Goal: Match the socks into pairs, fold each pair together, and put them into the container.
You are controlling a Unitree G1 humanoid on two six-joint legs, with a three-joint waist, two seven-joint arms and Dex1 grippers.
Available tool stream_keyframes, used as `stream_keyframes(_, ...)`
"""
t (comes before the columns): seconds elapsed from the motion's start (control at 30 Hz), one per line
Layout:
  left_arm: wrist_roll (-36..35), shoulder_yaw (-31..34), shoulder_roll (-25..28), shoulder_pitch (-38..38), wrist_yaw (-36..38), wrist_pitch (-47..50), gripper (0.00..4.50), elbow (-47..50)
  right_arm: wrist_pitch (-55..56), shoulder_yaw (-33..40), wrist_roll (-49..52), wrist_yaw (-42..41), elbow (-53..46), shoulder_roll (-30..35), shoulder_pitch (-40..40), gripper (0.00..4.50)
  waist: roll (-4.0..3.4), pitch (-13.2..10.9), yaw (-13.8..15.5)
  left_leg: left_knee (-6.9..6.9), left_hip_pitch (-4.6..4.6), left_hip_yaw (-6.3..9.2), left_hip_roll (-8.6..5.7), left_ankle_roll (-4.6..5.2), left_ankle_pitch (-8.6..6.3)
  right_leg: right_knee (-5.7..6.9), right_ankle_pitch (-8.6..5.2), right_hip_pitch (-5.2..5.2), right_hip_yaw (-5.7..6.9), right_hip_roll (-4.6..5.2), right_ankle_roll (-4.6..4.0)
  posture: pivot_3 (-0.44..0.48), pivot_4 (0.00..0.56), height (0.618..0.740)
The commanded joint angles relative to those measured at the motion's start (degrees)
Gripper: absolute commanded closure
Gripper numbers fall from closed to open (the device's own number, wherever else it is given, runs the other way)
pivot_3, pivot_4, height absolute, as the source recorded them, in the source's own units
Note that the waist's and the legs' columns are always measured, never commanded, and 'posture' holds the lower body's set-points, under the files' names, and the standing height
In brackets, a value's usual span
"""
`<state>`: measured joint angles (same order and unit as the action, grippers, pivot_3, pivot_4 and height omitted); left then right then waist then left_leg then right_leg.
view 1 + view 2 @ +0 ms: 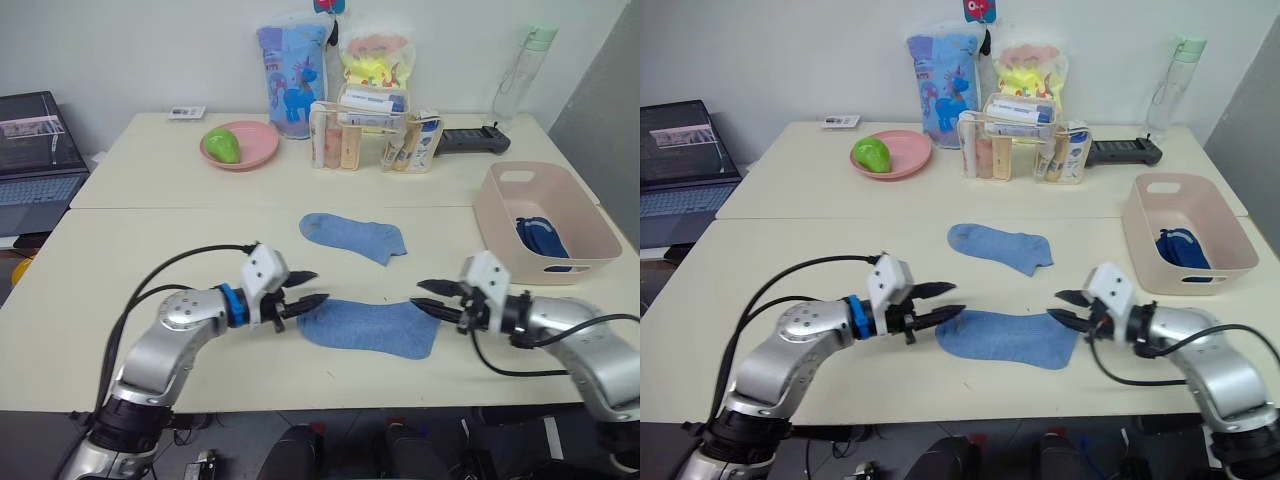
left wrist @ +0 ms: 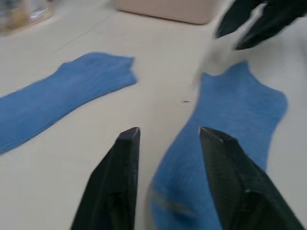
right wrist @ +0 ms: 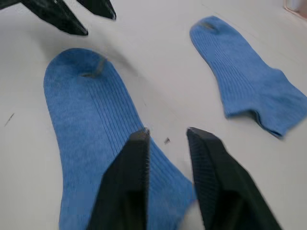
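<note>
Left eye view: two light blue knit ankle socks flat on the cream tabletop [image 1: 150, 240]. Nearer light blue sock [image 1: 370, 328] stretched sideways between the two grippers, toe end toward the left gripper [image 1: 309, 287], cuff end toward the right gripper [image 1: 432, 298]. Farther light blue sock [image 1: 353, 236] just behind it, apart from it, angled, with bare table between.

Left gripper's two black fingers spread apart, tips hovering at the toe end of the nearer sock, nothing between them. In the left wrist view, fingers [image 2: 120, 177] parted over the edge of that sock, one over bare table, the other over blue fabric; whether touching the sock, cannot tell.

Right gripper's two black fingers likewise parted and empty, tips at the cuff end of the nearer sock. In the right wrist view, fingers [image 3: 129, 177] straddling the sock's corner, left gripper's dark tips visible beyond its far end.

Pale pink rectangular plastic basin [image 1: 500, 215] with a cut-out handle slot on the table to the right, well apart from both light blue socks. Inside it, a bundle of dark navy fabric [image 1: 540, 238] lying on the bottom.

Farther back: round pink plate [image 1: 255, 152] bearing a green fruit [image 1: 222, 144], a clear plastic organiser [image 1: 375, 135] with small packets, a blue patterned bag [image 1: 292, 75], a yellow bag [image 1: 375, 60], a clear bottle [image 1: 522, 70], a black handheld device [image 1: 472, 139]. Open laptop [image 1: 35, 165] off to the left.
</note>
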<state>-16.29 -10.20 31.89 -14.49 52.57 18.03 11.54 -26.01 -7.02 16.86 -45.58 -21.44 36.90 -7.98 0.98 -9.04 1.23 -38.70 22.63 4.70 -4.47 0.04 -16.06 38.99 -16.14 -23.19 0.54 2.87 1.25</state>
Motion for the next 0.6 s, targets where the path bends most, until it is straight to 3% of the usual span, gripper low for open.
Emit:
stream_keyframes(0.03, 4.6, -1.9, -1.9, -0.2, -1.3, -8.0, 3.86, -6.1, 6.9, -2.3, -6.0, 2.9, 4.0, -1.4, 0.7, 4.5, 0.0, 0.0, 0.0, 0.0, -0.01, 0.0, 0.0, 0.0, 0.0, 0.0, 0.0, 0.0, 0.0, 0.0, 0.0, 0.0, 0.15, 0.74)
stream_keyframes(0.1, 5.7, -1.7, -3.0, 0.8, -2.0, -11.2, 4.49, -9.3, 9.6, -2.8, -7.8, 3.4, 6.0, -1.7, 2.4, 4.5, 0.0, 0.0, 0.0, 0.0, 0.0, 0.0, 0.0, 0.0, 0.0, 0.01, 0.0, -0.02, 0.01, 0.0, 0.0, 0.0, 0.15, 0.74)
stream_keyframes(0.37, 6.7, 0.6, -2.9, 2.3, -1.6, -17.0, 4.49, -19.7, 15.1, 0.4, -9.4, 3.9, 10.2, -0.7, 9.3, 4.5, -0.03, 0.1, 0.0, 0.01, -0.16, 0.01, 0.0, 0.02, -0.01, 0.01, 0.0, 0.12, 0.0, -0.01, 0.0, 0.0, 0.15, 0.74)
stream_keyframes(0.6, 3.3, 3.0, -1.2, 3.8, 1.2, -18.1, 4.49, -11.9, 13.6, 6.4, -0.3, -1.8, 3.2, 1.2, 10.7, 4.5, -0.04, 0.1, -0.1, 0.02, -0.19, 0.02, 0.01, 0.11, -0.06, 0.0, 0.0, 0.17, 0.01, -0.01, 0.0, 0.0, 0.15, 0.74)
